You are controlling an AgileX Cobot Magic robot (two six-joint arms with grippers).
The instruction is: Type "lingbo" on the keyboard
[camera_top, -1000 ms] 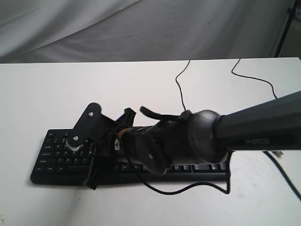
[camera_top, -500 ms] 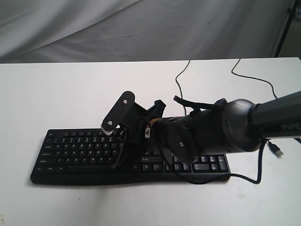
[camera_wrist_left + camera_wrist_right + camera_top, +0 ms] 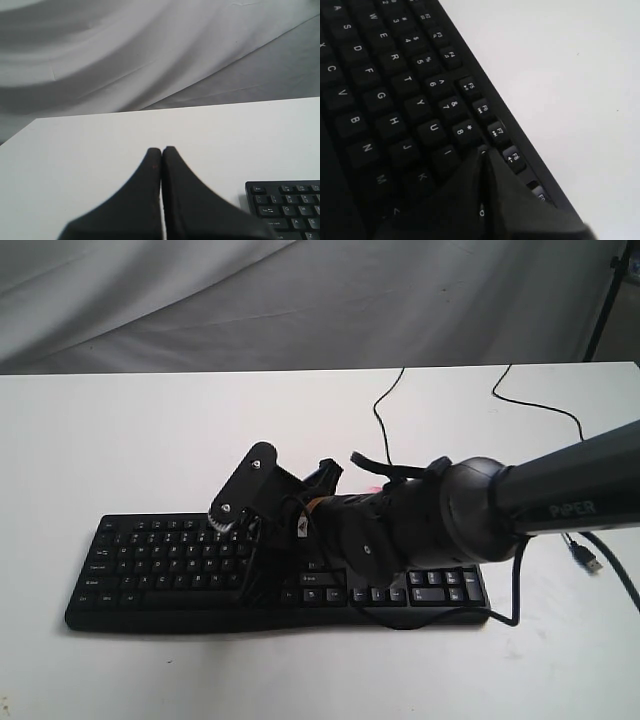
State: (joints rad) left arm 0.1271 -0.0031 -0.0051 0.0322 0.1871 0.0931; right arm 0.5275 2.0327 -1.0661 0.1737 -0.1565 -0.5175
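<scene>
Bright, even light — faint shadows, wrist views seemingly soft

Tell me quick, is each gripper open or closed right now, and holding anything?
Left gripper: closed, holding nothing, above the white table.
Right gripper: closed, holding nothing, tip over the wide black plastic keyboard.

The keyboard [image 3: 395,100] looks like black plastic, its keycaps matt with a faint sheen. The table [image 3: 120,440] under it is white, smooth and matt. Across the top of the frame, grey cloth [image 3: 100,50] lies in soft creases. My right arm's shell [image 3: 470,515] is dark, slightly glossy plastic. My left gripper [image 3: 161,150] looks matt black.
</scene>
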